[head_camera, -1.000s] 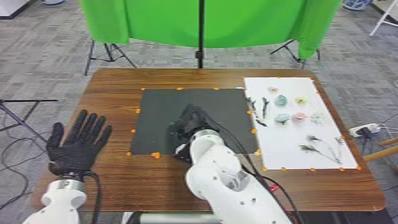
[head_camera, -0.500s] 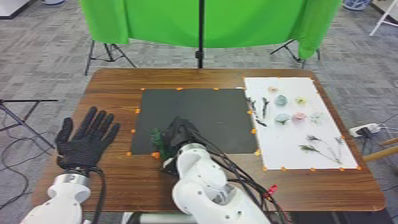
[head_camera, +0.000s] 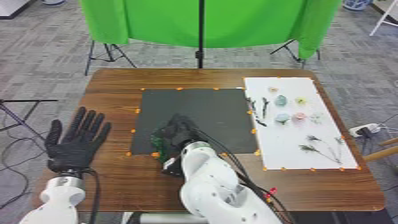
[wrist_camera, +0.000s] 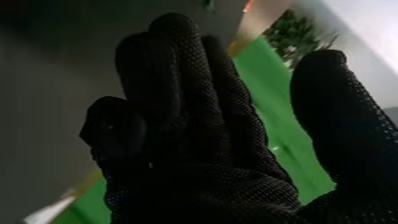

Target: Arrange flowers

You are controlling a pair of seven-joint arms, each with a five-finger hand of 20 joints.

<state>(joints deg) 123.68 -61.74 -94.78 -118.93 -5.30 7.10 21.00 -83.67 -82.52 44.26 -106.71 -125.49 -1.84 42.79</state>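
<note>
Your right hand (head_camera: 182, 131) is over the black mat (head_camera: 195, 102), its fingers long and straight and its thumb standing well away from them. The green foliage (head_camera: 159, 142) is just beside that hand, on the side facing your left hand (head_camera: 75, 150), which is open, fingers spread. Whether the leaves touch your right glove, you cannot tell. The step seems to be settling this greenery as the base of the arrangement, with most of the work ahead. Hold it lightly rather than pinching hard, since thin leaves would likely bend or snag in the fabric. Keep any hold on it until the stems lie how you want them, then open your hand and lift straight up before moving off, or you may drag the spray out of place. Well away on your right hand's outer side, the dark twigs (head_camera: 265, 108), the pink flower (head_camera: 298, 116) and the feathery sprigs (head_camera: 313, 148) wait on the white sheet (head_camera: 277, 145); swing your wrist and cables clear of them.
</note>
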